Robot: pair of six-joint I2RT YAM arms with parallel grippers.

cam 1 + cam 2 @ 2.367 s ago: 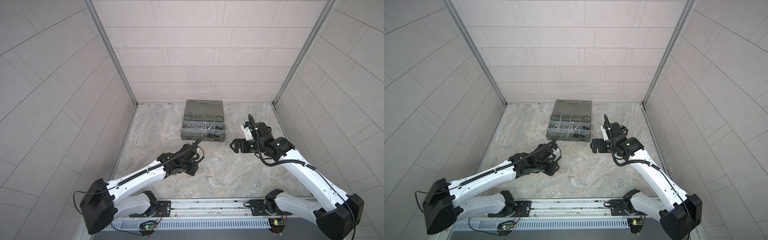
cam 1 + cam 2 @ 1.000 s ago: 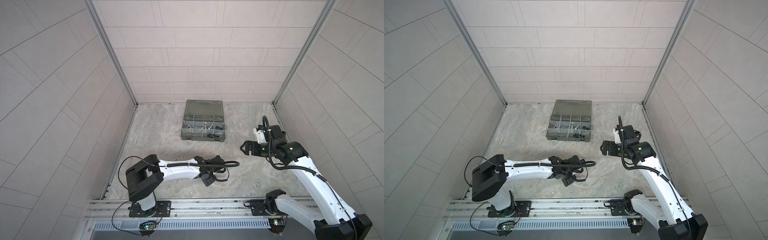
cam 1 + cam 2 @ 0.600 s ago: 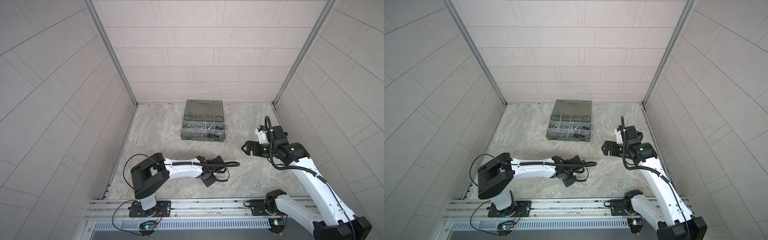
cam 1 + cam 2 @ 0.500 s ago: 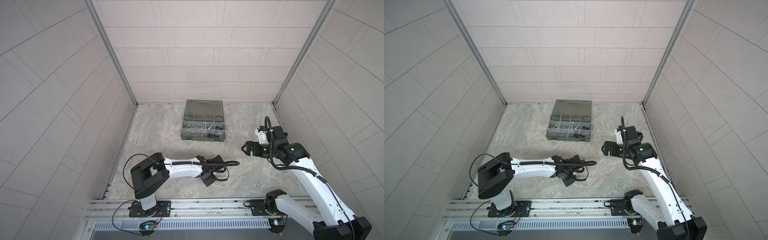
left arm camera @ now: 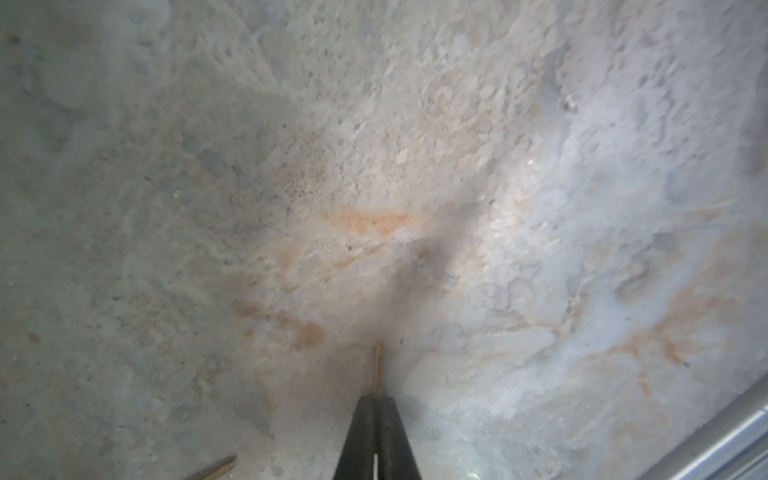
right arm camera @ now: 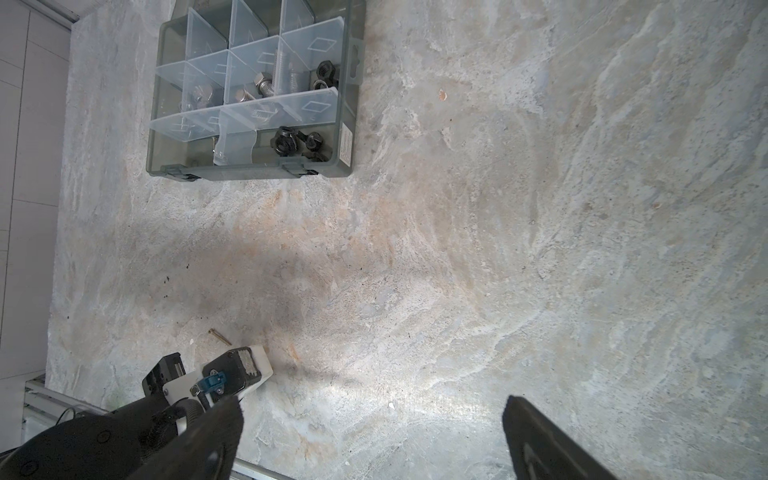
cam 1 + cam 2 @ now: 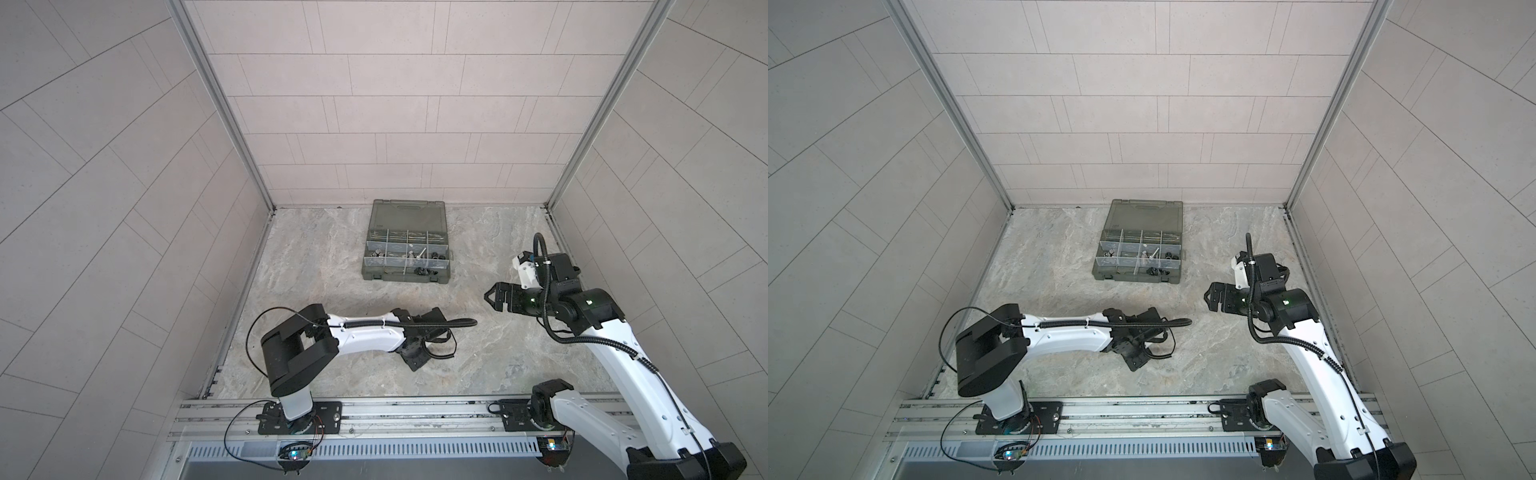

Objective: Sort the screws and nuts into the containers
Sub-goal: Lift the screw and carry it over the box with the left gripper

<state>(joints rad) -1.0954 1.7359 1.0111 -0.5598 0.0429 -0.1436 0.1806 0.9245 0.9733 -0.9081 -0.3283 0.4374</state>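
- Screw (image 5: pixel 378 365), thin and brass-coloured, is pinched between the closed tips of the left gripper (image 5: pixel 376 400), low at the table (image 5: pixel 498 208) front.
- Right gripper (image 6: pixel 372 403) is held spread wide and empty above the table.
- Organiser case (image 6: pixel 249 171) is set farthest back, lid (image 7: pixel 407 214) open; silver bolts (image 6: pixel 264 86) are found in middle compartments, black nuts (image 6: pixel 286 139) in the near right compartment.

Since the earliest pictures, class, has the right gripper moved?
Yes. In both top views the right gripper has drawn back rightward, away from the organiser case.
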